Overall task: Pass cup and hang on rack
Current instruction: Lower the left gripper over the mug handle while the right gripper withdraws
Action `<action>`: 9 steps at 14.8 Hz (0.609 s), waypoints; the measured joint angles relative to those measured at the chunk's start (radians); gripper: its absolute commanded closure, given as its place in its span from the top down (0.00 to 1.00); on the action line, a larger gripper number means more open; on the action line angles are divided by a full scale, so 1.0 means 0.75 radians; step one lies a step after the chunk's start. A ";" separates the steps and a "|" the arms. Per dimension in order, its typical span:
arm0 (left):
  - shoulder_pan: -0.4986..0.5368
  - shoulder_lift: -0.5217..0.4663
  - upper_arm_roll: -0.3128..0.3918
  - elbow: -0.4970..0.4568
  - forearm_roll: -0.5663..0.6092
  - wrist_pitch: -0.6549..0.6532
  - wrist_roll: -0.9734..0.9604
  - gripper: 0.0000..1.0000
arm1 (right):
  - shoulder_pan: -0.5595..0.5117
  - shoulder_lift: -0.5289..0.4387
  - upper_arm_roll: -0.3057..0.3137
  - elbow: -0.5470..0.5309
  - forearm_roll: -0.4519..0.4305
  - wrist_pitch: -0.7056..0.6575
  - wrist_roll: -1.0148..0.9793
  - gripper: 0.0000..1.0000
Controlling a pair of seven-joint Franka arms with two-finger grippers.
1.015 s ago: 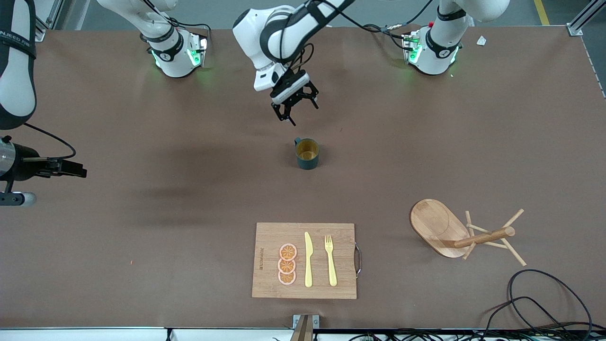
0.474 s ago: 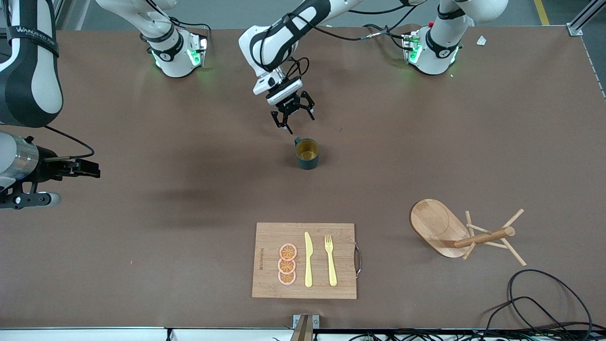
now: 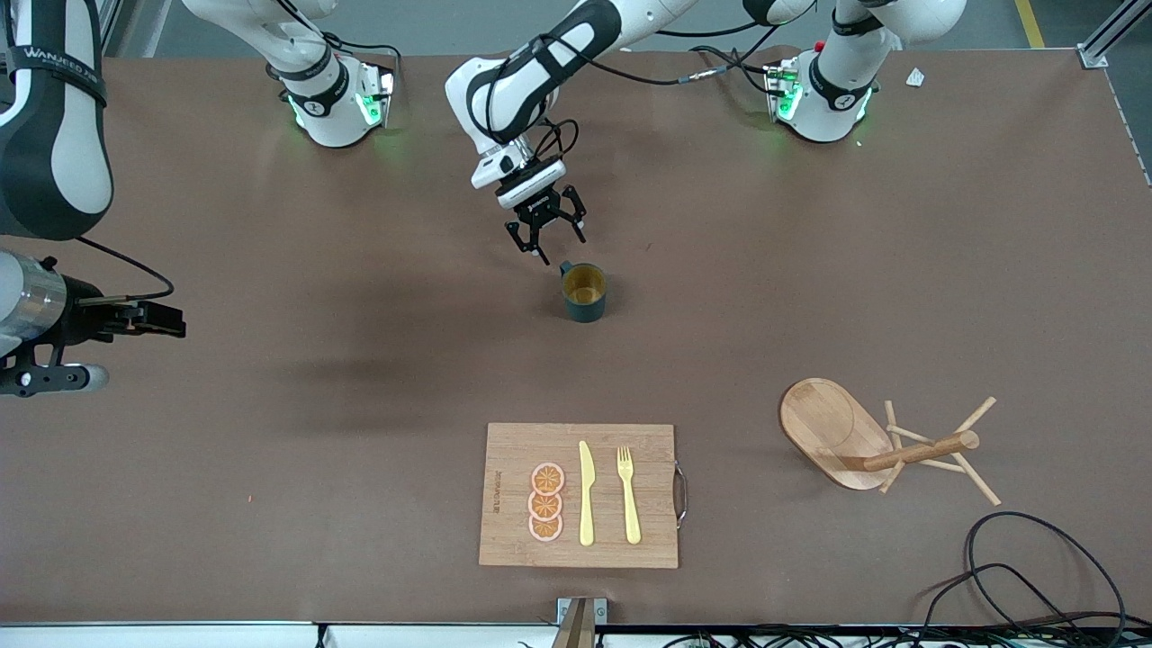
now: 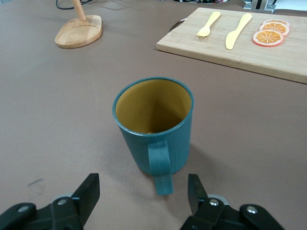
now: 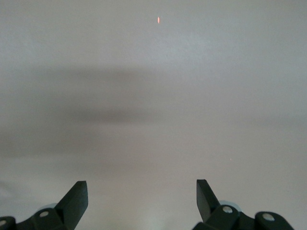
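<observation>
The dark teal cup point(image 3: 584, 292) stands upright in the middle of the table, ochre inside, its handle pointing toward the robot bases. In the left wrist view the cup point(image 4: 153, 129) is close ahead, with its handle between the jaws' lines but just short of them. My left gripper point(image 3: 549, 245) is open and empty, low beside the handle; it also shows in its own view point(image 4: 144, 189). The wooden rack point(image 3: 828, 427) stands upright toward the left arm's end, nearer the front camera; its base shows in the left wrist view point(image 4: 79, 32). My right gripper point(image 3: 166, 319) waits open over bare table point(image 5: 141, 191).
A bamboo cutting board point(image 3: 513, 450) with orange slices, a yellow knife and a yellow fork lies nearer the front camera than the cup. Black cables point(image 3: 1035, 567) lie at the table's front corner near the rack.
My left gripper has come down and closer to the cup's handle, staying open. The right arm shifted slightly. The cup and rack have not moved.
</observation>
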 measured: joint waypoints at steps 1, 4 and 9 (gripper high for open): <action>0.000 0.003 0.002 0.001 0.000 0.000 -0.006 0.70 | -0.011 -0.001 -0.004 0.005 0.020 -0.010 0.000 1.00; 0.003 0.006 0.009 0.013 0.000 0.014 -0.013 0.68 | -0.033 -0.006 -0.007 0.027 0.073 -0.018 0.000 1.00; 0.007 0.007 0.035 0.040 0.000 0.073 -0.012 0.60 | -0.025 -0.028 0.003 0.055 0.073 -0.028 -0.002 1.00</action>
